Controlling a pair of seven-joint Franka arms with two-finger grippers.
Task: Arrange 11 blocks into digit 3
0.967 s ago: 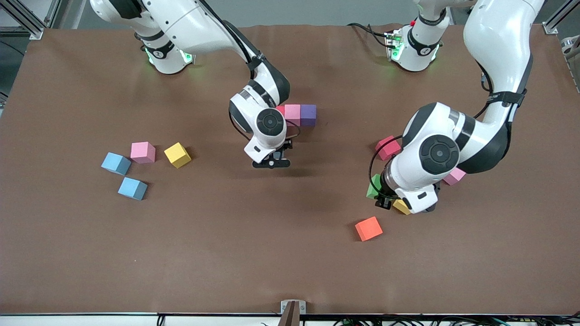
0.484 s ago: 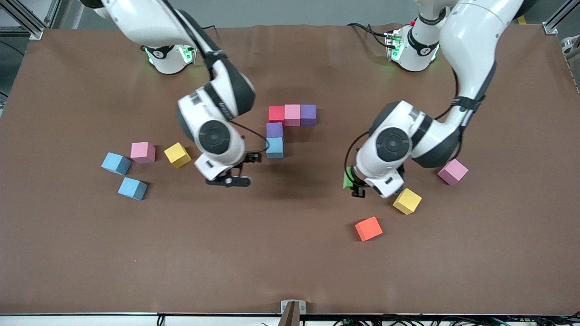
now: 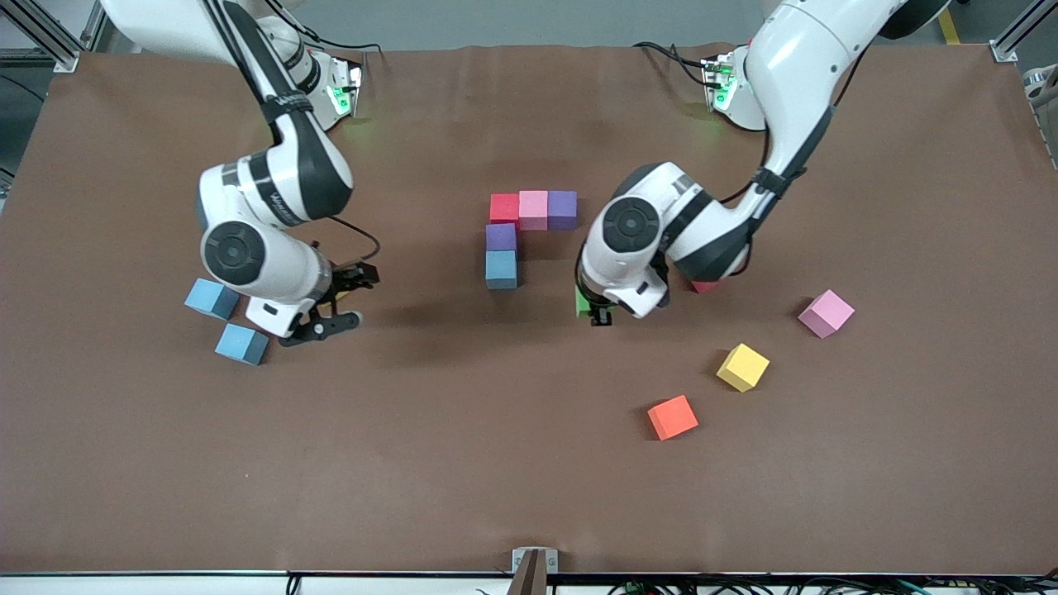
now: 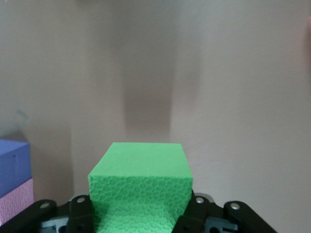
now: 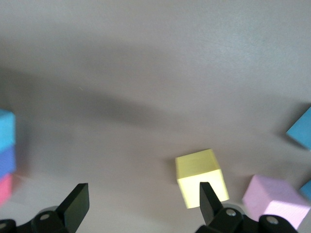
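My left gripper [image 3: 597, 311] is shut on a green block [image 3: 583, 299] [image 4: 140, 182], in the air over bare table beside the built figure. That figure is a row of red [image 3: 504, 207], pink [image 3: 533, 207] and purple [image 3: 562, 208] blocks. A purple block [image 3: 500, 237] and a blue block [image 3: 501, 268] run from the red one toward the front camera. My right gripper [image 3: 354, 297] [image 5: 143, 196] is open and holds nothing, over a yellow block [image 5: 200, 177] beside a pink block [image 5: 274, 199]. The right arm hides both of these in the front view.
Two blue blocks [image 3: 212, 297] [image 3: 241, 343] lie by the right gripper. Toward the left arm's end lie an orange block [image 3: 672, 416], a yellow block [image 3: 742, 366], a pink block [image 3: 825, 312] and a red block [image 3: 704, 287] partly under the left arm.
The right arm swung away from the figure to the loose blocks at its own end. The left arm lowered the green block and carried it toward the figure.
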